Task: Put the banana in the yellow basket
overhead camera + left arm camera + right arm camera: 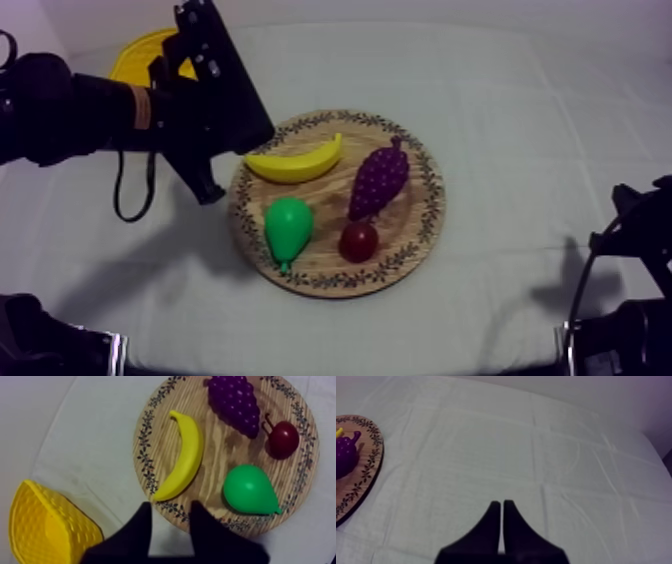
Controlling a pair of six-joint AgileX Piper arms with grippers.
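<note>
Banana (295, 162): lies flat on the board (425, 215), on the part nearest the basket (135, 55); clear of the grapes (378, 182) and the pear (288, 228).
Left gripper (170, 513): fingers partly open, nothing between them; hangs over the board's rim, just short of the banana's near tip.
Bearing: in the left wrist view the banana (184, 456) lies straight ahead of the finger gap and slightly to one side.
Long axis: runs away from the fingers, roughly in line with the reach, so the gap spans the banana's width, not its length.
Nearer arm: the left, by far.
Right gripper (502, 503): fingers pressed together into a narrow wedge, over bare cloth, well apart from the board.
Basket, from the left wrist (45, 526): beside the left fingers, off the board, on the side away from the pear.
Judgement: advance along the banana to its middle, then descend; little wrist turn seems needed.
</note>
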